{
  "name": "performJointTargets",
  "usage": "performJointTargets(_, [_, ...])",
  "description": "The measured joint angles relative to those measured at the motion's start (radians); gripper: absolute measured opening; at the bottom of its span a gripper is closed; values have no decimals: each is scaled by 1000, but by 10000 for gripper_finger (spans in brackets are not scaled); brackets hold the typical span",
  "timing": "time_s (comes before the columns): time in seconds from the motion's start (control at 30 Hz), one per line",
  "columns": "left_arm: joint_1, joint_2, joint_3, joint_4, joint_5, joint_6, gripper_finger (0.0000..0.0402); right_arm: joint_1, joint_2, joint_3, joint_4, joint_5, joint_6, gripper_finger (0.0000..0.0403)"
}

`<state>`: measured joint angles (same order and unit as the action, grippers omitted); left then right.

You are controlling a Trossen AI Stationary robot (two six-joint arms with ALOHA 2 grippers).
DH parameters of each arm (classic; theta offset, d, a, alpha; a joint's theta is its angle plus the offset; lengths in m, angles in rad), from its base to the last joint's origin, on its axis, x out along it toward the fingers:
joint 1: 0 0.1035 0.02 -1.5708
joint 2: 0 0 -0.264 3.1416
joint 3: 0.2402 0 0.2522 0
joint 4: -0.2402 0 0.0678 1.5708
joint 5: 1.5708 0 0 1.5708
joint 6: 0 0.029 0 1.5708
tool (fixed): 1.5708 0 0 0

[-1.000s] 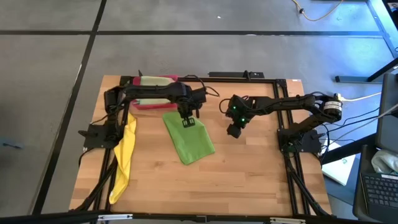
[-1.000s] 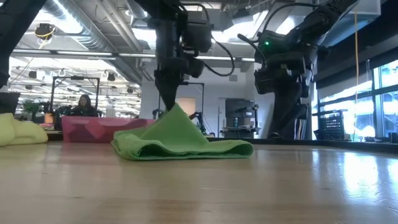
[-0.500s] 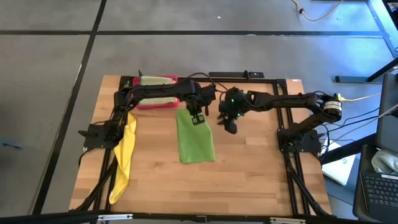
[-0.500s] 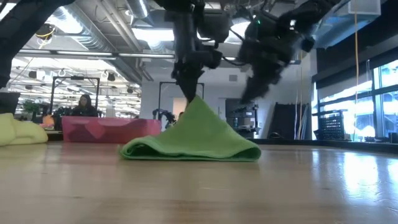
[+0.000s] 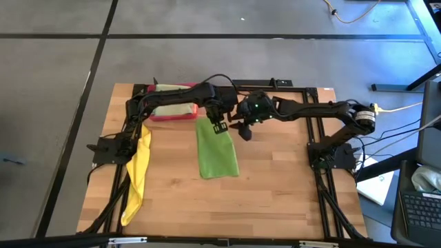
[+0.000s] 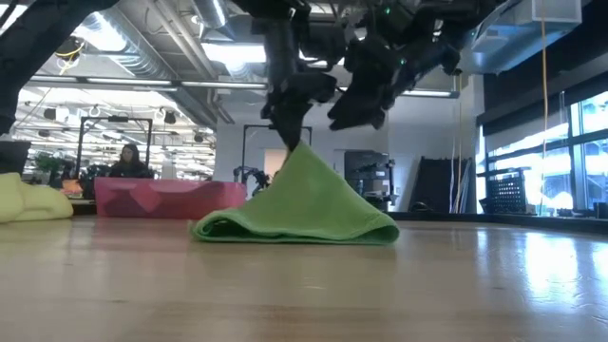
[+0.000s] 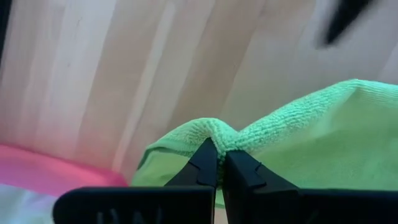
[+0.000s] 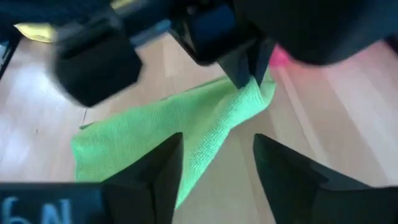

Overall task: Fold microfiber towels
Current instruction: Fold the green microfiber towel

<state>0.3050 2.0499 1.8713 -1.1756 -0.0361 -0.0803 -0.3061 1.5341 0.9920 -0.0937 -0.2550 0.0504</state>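
A bright green towel (image 5: 218, 155) lies folded in the middle of the table, with its far end pulled up into a peak (image 6: 302, 152). My left gripper (image 5: 219, 127) is shut on that peak. My right gripper (image 5: 246, 131) hangs open just to the right of it, above the wood, its fingers (image 8: 163, 167) apart and nothing between them. A yellow towel (image 5: 138, 167) lies along the table's left edge. A pale green towel (image 5: 170, 89) lies on the pink tray (image 5: 169, 115). My left gripper pinches a bunched bit of the green towel's far edge (image 7: 215, 133) between its two fingertips (image 7: 205, 163), coming from above and pointing down. That end is lifted into a tent; the towel's near part (image 6: 285, 228) rests on the table, the cloth slanting down slack from the hold.
The pink tray stands at the back left, close behind the lifted towel end. A black frame runs along the table's sides and back (image 5: 275, 84). Bare wood (image 5: 282, 186) lies right of and in front of the green towel. A person (image 6: 126, 160) sits in the room beyond.
My left gripper has carried the towel's far end up and toward the table's right and far side. The towel has swung from slanting to lying straight, its near end staying put. My right gripper has risen, tipped toward level and come left, close to my left gripper.
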Motion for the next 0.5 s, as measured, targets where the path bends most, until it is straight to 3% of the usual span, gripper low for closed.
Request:
performJointTargets(0.23, [-6, 1, -2, 19, 37, -27, 3, 4, 82, 0, 97, -18, 25, 245])
performJointTargets(0.5, [7, -1, -2, -18, 100, 68, 1, 1, 76, -3, 50, -8, 97, 231])
